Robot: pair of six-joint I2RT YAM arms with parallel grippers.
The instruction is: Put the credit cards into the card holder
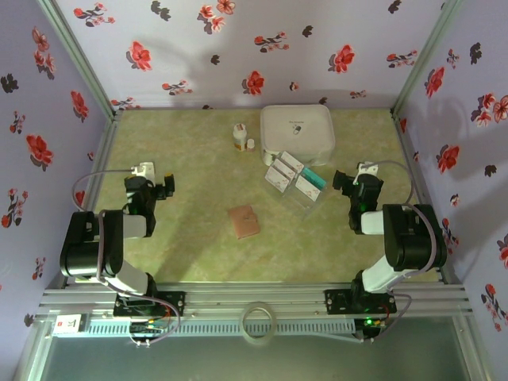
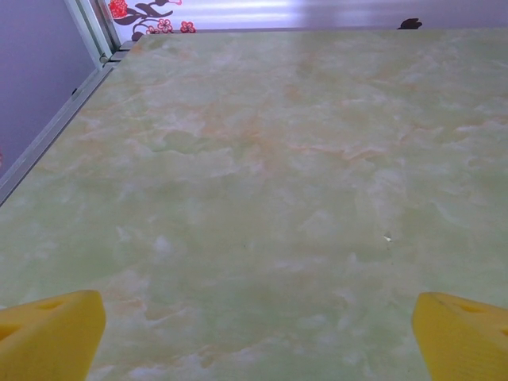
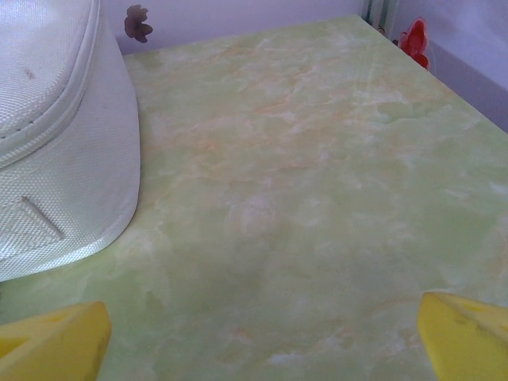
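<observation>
Top view first: the credit cards lie fanned in a loose cluster just in front of the white box, the row running diagonally from the box down toward the right side of the worktop. The card holder lies closed and flat, apart from the cards, nearer the arms and roughly midway between them. The right hand hovers just beside the cards, which lie toward the centre from it; the left hand is well apart from them, across the worktop. My call: the right arm is the nearer one for the first card, and the holder sits within fair reach of either. Over to the left wrist: the left hand is spread wide, one yellow fingertip in each bottom corner, bare worktop between them, nothing pinched. Now the right wrist: the right hand is spread just as wide and empty, the white box looming at its left. So this hand, I judge, must swing left to meet the cards.
</observation>
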